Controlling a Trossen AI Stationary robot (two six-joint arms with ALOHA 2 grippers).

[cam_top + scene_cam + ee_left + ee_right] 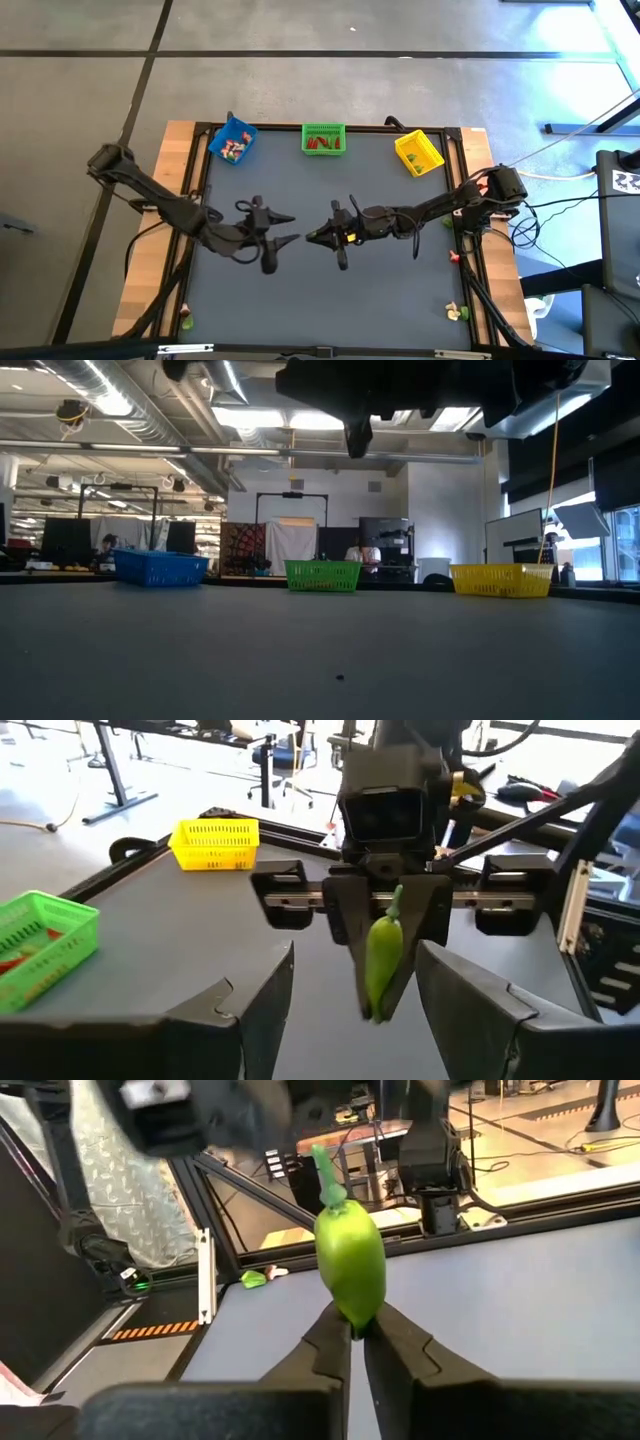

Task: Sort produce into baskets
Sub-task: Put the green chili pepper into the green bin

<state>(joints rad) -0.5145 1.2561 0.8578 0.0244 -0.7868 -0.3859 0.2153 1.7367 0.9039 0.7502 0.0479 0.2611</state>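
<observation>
Overhead, the dark table [330, 290] fills the middle of the high view, with wooden edges at 3 and 9 o'clock. Both arms reach in over its centre. The left gripper [287, 228] sits just at 9 o'clock of centre with its fingers spread wide and nothing between them. The right gripper [318, 235] faces it from the 3 o'clock side, tips near but apart from the left one's. Its fingers are pinched closed on the lower end of a green pepper [350, 1260], which stands above the fingertips with its stem pointing away from them; the left wrist view shows the same pepper hanging between the right arm's fingers.

Along the table's 12 o'clock edge stand three baskets. The blue basket [232, 140] is toward 11 o'clock, turned at an angle, holding red and whitish pieces. The green basket [323, 139] is at 12 o'clock with red and green pieces inside. The yellow basket [418, 152] is toward 1 o'clock, also angled, with a green bit in it.

Loose produce lies on the mat: a whitish-green piece [456, 313] near 5 o'clock, a small red piece [453, 257] by the 3 o'clock rail, and a green piece [186, 322] near 7 o'clock.
</observation>
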